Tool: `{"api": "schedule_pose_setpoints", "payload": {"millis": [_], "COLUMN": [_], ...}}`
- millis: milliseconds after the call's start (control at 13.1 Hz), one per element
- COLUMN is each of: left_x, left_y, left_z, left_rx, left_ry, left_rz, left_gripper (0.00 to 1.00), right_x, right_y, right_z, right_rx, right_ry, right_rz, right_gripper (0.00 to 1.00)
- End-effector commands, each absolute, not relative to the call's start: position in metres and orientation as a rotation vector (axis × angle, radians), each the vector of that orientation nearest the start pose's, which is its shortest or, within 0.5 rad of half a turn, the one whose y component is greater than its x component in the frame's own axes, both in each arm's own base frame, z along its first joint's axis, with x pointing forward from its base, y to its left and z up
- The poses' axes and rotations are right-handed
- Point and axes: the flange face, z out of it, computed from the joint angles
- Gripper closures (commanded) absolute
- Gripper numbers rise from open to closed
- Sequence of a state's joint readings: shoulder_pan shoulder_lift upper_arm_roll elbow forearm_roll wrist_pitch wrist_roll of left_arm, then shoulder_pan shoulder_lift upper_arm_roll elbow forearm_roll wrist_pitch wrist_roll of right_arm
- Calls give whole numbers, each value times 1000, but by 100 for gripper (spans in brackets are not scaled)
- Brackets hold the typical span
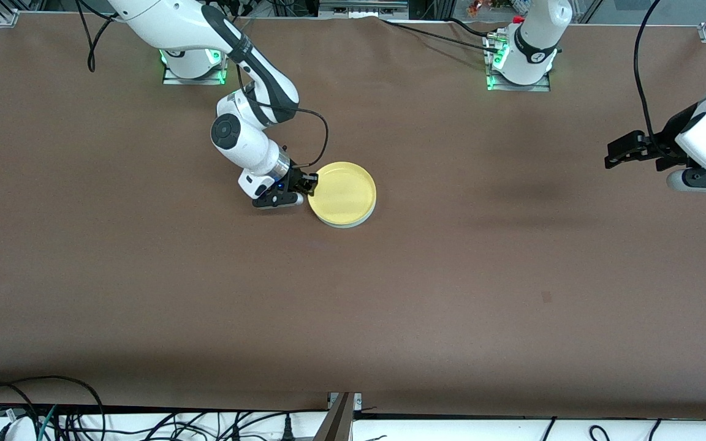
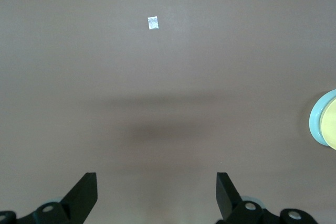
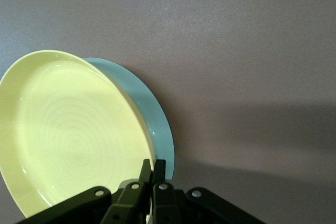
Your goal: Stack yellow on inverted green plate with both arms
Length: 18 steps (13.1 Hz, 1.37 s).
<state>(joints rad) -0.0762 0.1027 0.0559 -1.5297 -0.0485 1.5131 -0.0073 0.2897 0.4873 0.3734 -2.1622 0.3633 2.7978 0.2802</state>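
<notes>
We have the yellow plate (image 1: 342,193) sitting on top of the green plate (image 1: 353,222), near the middle of the table and toward the right arm's end of it. Only a thin pale sliver of the green plate shows under the yellow rim in the front view, on the side nearer the front camera. In the right wrist view that sliver is a mint crescent (image 3: 149,114) peeking out past the yellow plate (image 3: 68,135), so the two are not quite centred on each other.

The relation that matters to us is at the rim. Our right gripper (image 1: 304,187) is low at the edge of the yellow plate that faces the right arm's end of the table, its fingers pinched shut on that rim (the right wrist view shows the two tips pressed together right at the plate's lip). The plate is round, so it has no long axis. What counts is that it spreads away from the fingertips toward the left arm's end, with the grip at one edge only.

Our left gripper (image 1: 626,149) waits over bare table at the left arm's end, well apart from the plates, fingers spread wide with nothing between them. The right arm is plainly the nearer one. We judge the stack is essentially made, and the next move likely calls for letting go of the rim without dragging the yellow plate off centre.
</notes>
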Motion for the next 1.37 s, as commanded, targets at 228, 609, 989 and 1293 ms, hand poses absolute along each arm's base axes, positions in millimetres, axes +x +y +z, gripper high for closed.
{"api": "schedule_pose_setpoints", "payload": {"millis": [228,609,989,1293], "left_x": [589,592,596,595], "left_y": [-17,-15,8,5], "left_z": [580,585,576,577], "left_rx": [-3157,-3157,-3104,-3103], "left_ry": [44,37,-7,-5], "left_rz": [179,157,176,176], "left_gripper": [0,0,0,0], "right_x": [460,494,506,566], "right_y": [339,336,335,277], "right_z": [200,232,245,314], "right_rx": [-2794,-2779,-2790,-2931], "right_ry": [28,43,26,-54], "right_rz": [10,-9,45,113], "right_gripper": [16,0,0,0]}}
